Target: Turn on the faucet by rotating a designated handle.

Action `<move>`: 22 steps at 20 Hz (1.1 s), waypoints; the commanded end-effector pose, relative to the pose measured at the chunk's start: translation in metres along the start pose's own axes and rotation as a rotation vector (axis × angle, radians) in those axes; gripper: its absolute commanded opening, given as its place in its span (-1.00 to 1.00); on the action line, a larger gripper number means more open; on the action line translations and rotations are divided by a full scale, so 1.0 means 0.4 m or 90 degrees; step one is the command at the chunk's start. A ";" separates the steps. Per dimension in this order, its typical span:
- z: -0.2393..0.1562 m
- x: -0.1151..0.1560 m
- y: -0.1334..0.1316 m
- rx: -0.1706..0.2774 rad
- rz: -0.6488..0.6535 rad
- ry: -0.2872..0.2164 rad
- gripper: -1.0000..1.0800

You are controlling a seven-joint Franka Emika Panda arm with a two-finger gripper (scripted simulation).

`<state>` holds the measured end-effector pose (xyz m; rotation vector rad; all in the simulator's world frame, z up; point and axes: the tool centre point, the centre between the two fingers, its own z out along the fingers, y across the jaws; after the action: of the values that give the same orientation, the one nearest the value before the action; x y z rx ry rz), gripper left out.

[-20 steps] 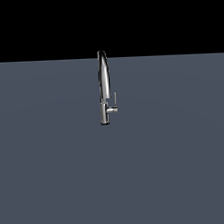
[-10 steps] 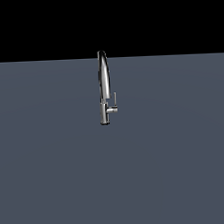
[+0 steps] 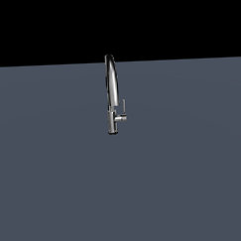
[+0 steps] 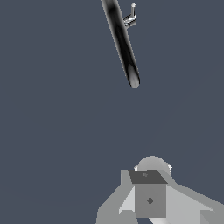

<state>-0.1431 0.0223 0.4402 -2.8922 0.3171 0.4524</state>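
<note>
The faucet (image 3: 111, 93) stands upright on the grey desk (image 3: 56, 185). Its handle (image 3: 121, 114) projects toward the exterior view's right: a short stub ending in a thin upright lever rod. The end effector (image 4: 148, 199) sits well apart from the faucet; whether its jaws are wide or narrow cannot be told. The handle appears rigid, polished chrome and likely slippery. Best purchase is judged to be on the lever rod.

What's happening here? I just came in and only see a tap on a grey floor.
Nothing is being handled at this moment. A chrome faucet stands alone on the grey surface, its small side handle on the exterior view's right, untouched. The wrist view shows the gripper well short of the spout; whether it is open is unclear.
</note>
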 end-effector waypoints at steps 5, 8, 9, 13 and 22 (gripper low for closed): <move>0.010 0.101 -0.013 0.056 0.051 -0.058 -1.00; 0.017 0.148 -0.017 0.082 0.075 -0.086 -1.00; 0.020 0.164 -0.018 0.091 0.083 -0.095 -1.00; 0.034 0.227 -0.020 0.126 0.114 -0.132 -1.00; 0.079 0.369 -0.016 0.209 0.188 -0.219 -1.00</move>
<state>-0.0211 0.0105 0.3709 -2.4391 0.6684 0.8207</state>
